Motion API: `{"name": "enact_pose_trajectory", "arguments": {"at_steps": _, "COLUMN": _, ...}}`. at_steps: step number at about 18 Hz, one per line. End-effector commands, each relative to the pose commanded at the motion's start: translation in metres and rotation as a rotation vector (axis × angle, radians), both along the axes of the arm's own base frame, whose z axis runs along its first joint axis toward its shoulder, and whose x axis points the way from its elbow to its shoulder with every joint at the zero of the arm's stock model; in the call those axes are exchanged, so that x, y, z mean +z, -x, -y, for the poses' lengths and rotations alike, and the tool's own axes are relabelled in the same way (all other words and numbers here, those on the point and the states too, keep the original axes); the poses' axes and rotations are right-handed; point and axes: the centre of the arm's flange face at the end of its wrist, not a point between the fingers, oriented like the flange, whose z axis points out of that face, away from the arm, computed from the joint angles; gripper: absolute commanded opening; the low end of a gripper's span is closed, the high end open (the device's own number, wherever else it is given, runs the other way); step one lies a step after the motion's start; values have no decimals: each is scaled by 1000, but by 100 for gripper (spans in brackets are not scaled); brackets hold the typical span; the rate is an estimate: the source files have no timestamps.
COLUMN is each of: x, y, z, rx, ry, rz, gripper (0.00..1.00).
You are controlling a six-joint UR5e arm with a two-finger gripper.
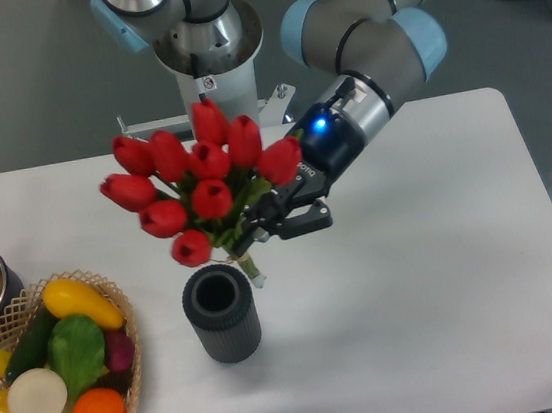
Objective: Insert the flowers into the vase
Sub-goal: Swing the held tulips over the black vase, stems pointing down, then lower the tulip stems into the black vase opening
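Red tulip bunch at centre frame, tilted, stem ends just above the ribbed grey vase mouth for lowering in; gripped low on the stems by jaws closed around them, heads kept free

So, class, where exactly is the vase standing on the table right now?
The vase stands upright toward the table's front left, right of the wicker basket, just below the stem ends of the flowers held by the gripper.
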Motion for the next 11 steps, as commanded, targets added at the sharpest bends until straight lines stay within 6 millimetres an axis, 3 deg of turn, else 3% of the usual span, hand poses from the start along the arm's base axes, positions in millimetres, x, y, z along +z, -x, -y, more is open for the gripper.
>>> {"name": "enact_pose_trajectory", "arguments": {"at_steps": 6, "x": -22, "y": -19, "z": -1, "rx": -35, "ry": -44, "rz": 41, "gripper": 18}}
{"name": "enact_pose_trajectory", "arguments": {"at_steps": 11, "x": -31, "y": -19, "z": -1, "rx": -40, "ry": -59, "rz": 81, "gripper": 18}}
